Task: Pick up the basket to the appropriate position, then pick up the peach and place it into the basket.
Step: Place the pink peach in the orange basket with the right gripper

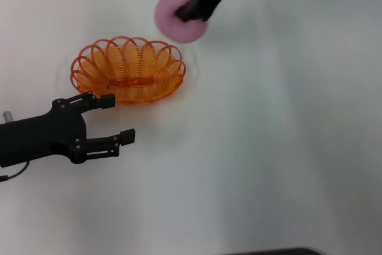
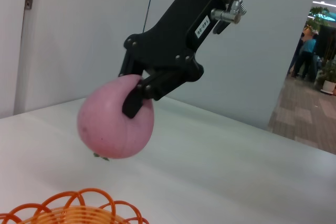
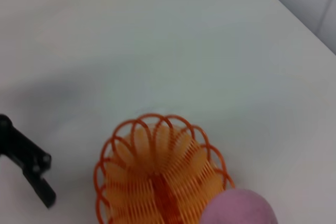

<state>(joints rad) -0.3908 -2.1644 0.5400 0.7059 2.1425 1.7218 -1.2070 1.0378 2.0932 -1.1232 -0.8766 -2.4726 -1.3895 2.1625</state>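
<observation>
Above the table (image 1: 286,147), just past the far rim of the basket (image 1: 128,71), my right gripper (image 1: 185,11) is clamped on the peach (image 1: 179,19), carrying it clear of the surface. That's the delivery leg, as I judge it: the basket sits upright on the table, so next I need to bring the fruit over its middle and lower before letting go. My left gripper (image 1: 110,119) waits beside the basket's near edge, jaws spread, holding nothing.
</observation>
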